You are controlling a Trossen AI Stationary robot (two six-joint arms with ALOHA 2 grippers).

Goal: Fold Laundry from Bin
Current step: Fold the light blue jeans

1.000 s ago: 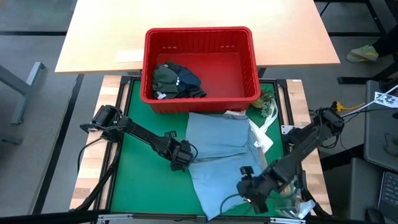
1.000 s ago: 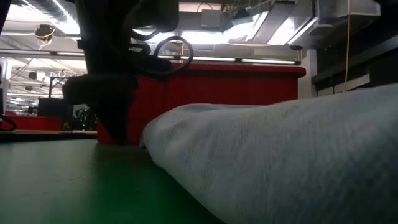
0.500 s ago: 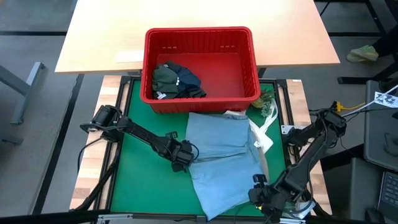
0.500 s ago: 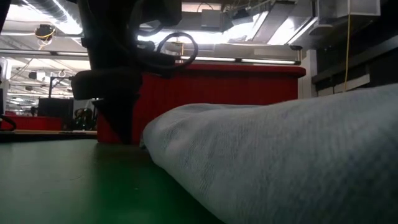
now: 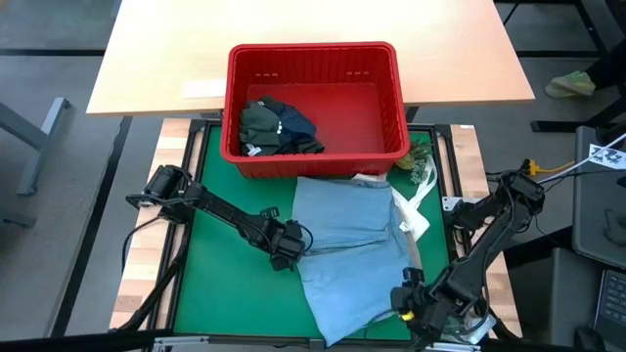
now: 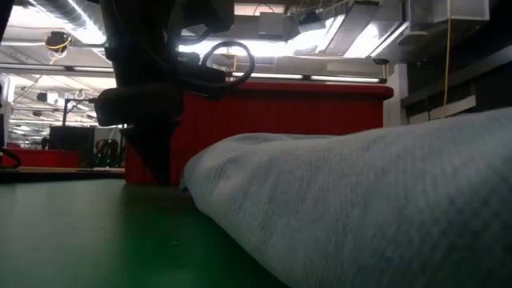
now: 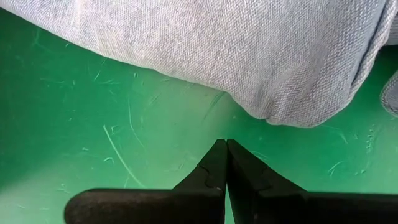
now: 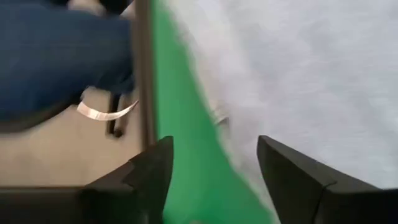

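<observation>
A light blue shirt (image 5: 347, 244) lies partly folded on the green mat (image 5: 225, 284), in front of the red bin (image 5: 313, 98). Dark olive and navy laundry (image 5: 279, 127) lies in the bin's left part. My left gripper (image 5: 284, 259) points down at the shirt's left edge. In its wrist view the shut tips (image 7: 225, 146) stand low over the mat, just short of a rounded fold (image 7: 298, 112). My right gripper (image 5: 406, 301) hovers open by the shirt's near right edge. Its fingers (image 8: 158, 165) stand on either side of that edge (image 8: 214, 118), holding nothing.
White cloth and straps (image 5: 411, 210) lie at the shirt's right side, with a greenish item (image 5: 421, 161) by the bin's right corner. A wooden tabletop (image 5: 156, 59) lies behind the bin. In the low view, the shirt's fold (image 6: 360, 208) bulks close, with the bin's wall (image 6: 280, 120) behind.
My right gripper has gone from above the shirt's near right part toward the table's right edge, to the shirt's edge, and has rolled about its own axis. The shirt lies as before.
</observation>
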